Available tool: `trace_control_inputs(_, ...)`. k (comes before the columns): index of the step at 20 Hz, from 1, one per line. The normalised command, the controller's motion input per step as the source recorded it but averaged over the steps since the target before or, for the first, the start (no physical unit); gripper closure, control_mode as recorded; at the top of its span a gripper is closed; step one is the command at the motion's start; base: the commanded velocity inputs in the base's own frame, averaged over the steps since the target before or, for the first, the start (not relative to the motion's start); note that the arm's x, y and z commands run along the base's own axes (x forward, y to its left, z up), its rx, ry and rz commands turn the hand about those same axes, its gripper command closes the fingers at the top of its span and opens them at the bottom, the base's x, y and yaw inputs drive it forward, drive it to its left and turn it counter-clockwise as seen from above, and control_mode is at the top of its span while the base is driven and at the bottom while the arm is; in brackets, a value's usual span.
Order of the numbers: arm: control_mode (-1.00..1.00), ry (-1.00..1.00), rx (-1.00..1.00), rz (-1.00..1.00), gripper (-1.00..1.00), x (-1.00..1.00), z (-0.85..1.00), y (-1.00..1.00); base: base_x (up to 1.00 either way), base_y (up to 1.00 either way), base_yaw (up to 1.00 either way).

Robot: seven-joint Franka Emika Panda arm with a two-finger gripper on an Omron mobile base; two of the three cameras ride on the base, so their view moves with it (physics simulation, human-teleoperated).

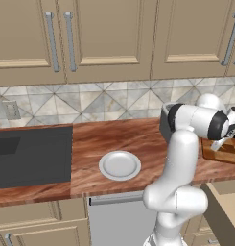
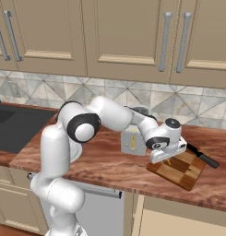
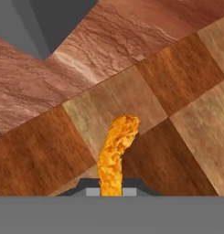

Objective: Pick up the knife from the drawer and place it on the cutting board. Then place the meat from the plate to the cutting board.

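- Claw [image 2: 168,161] clamped on the meat [image 3: 115,155], a small curved orange strip, held just above the cutting board [image 2: 179,169].
- Cutting board is checkered in light and dark brown and lies on a reddish-brown wood counter [image 2: 105,168].
- Black knife [image 2: 202,156] rests across the board's far corner, its handle sticking out past the edge.
- Round white plate [image 1: 120,165] sits bare on the counter, well apart from the board.
- Beige cabinets [image 1: 109,33] hang above a patterned tile backsplash [image 1: 90,103]; a dark sink [image 1: 28,156] lies at the left.
- Open drawer [image 1: 229,202] juts out at lower right.
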Motion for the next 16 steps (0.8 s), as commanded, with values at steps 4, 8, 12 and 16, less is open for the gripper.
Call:
trace_control_inputs(4, -1.0, 0.0, 0.0, 0.0, 1.0, 0.17, -0.15, -0.1, 0.0, 0.0, 0.0)
trace_control_inputs(8, -1.0, 0.0, 0.0, 0.0, 1.0, 0.17, -0.19, -0.03, 0.0, 0.0, 0.0)
trace_control_inputs(12, -1.0, 0.0, 0.0, 0.0, -1.0, 0.13, -0.22, -0.01, 0.0, 0.0, 0.0)
trace_control_inputs(16, -1.0, 0.0, 0.0, 0.01, -1.0, 0.07, -0.03, -0.14, 0.0, 0.0, 0.0)
